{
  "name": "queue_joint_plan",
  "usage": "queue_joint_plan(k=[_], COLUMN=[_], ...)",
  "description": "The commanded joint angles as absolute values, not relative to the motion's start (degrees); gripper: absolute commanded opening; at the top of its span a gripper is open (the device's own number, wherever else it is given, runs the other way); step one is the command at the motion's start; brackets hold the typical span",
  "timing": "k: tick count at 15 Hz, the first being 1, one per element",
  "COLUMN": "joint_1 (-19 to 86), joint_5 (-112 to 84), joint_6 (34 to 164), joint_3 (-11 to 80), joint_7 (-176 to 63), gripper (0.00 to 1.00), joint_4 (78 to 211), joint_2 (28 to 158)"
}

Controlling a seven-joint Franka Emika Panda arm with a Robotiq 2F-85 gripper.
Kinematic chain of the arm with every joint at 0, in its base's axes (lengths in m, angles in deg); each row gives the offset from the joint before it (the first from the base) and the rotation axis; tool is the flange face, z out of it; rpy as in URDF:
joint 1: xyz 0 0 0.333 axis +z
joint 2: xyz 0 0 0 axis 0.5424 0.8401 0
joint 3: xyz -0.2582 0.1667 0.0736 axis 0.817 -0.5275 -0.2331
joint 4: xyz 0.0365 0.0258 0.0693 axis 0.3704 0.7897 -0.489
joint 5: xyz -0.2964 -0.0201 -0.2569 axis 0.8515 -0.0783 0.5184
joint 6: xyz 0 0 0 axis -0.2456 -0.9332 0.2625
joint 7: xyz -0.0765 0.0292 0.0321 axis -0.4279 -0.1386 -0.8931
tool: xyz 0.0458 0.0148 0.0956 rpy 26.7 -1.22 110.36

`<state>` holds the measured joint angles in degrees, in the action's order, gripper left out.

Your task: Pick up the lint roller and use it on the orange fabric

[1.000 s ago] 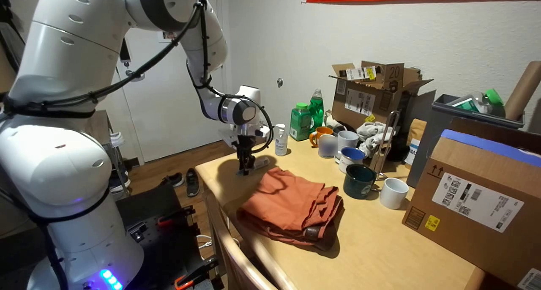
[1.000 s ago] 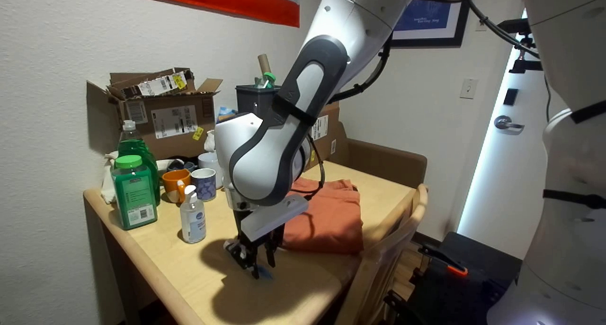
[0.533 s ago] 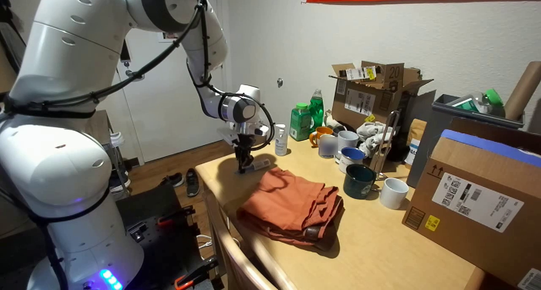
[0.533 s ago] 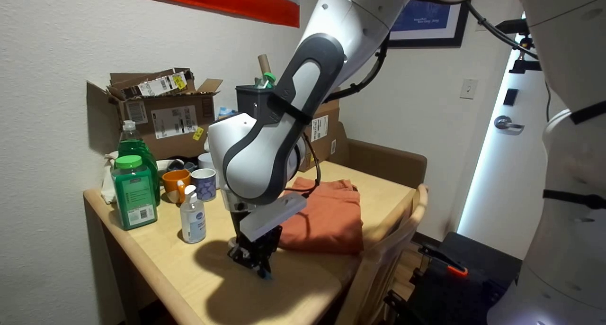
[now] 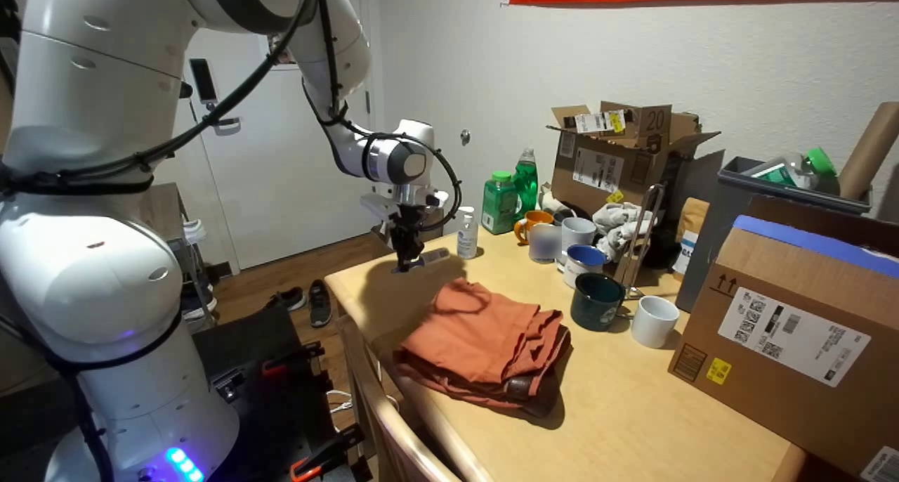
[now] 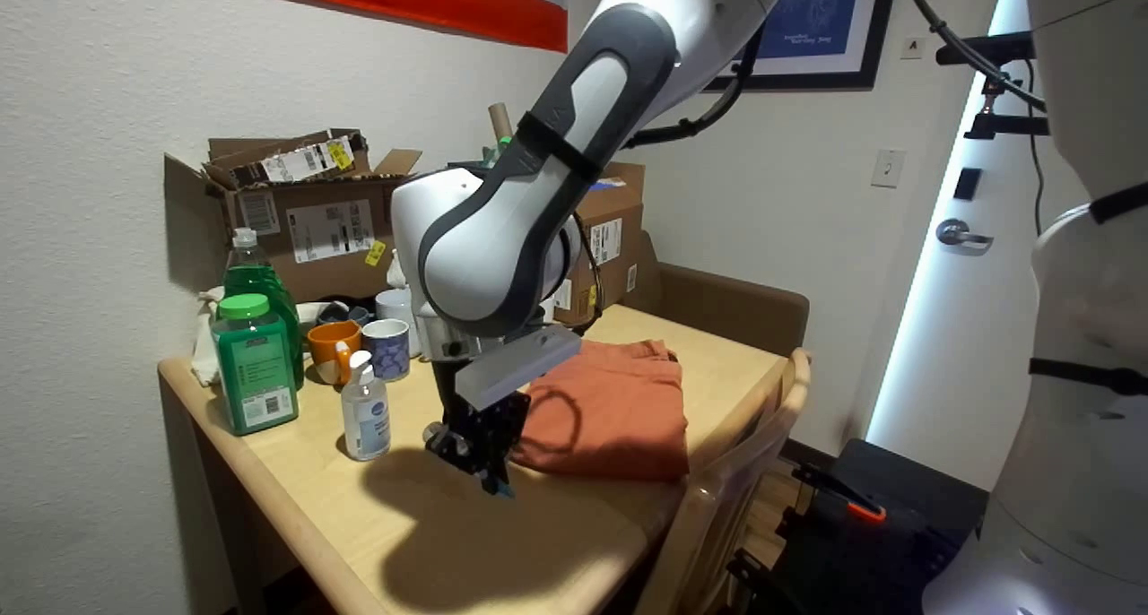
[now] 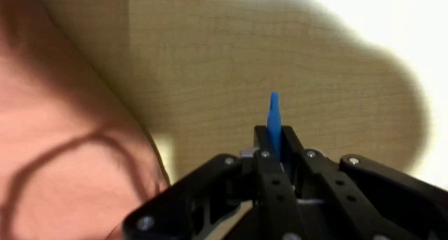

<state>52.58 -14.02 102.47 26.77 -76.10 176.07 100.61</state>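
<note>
The slim lint roller [image 5: 433, 256], with a blue handle [image 7: 275, 110] and a pale, clear-looking cylinder, has just come up off the light wood-grained desk [image 5: 632, 405], grasped by that handle in the black two-jawed gripper [image 7: 274, 135]. In the wrist view the blue tip pokes out between the pinched jaws. This likely finishes the pick-up; the rolling itself is still to come. The roller hangs near the folded rust-orange fabric [image 5: 484, 334], not touching it. A second ago the gripper stood lower, its jaws apart around the handle, the roller lying on the desk near the fabric; now the jaws are tight and both have risen. The fabric has not moved.
</note>
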Motion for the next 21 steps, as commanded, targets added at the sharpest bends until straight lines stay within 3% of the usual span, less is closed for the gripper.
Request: queue_joint_plan(k=[1, 11, 21], joint_1=[50.26, 44.46, 41.15], joint_5=[-14.94, -20.2, -19.26], joint_6=[99.58, 101.18, 100.63], joint_3=[25.64, 25.81, 26.41], joint_7=[-74.2, -74.09, -72.69], gripper=[0.05, 0.05, 0.05], joint_4=[179.64, 189.61, 187.55], joint_2=[93.78, 84.6, 89.89])
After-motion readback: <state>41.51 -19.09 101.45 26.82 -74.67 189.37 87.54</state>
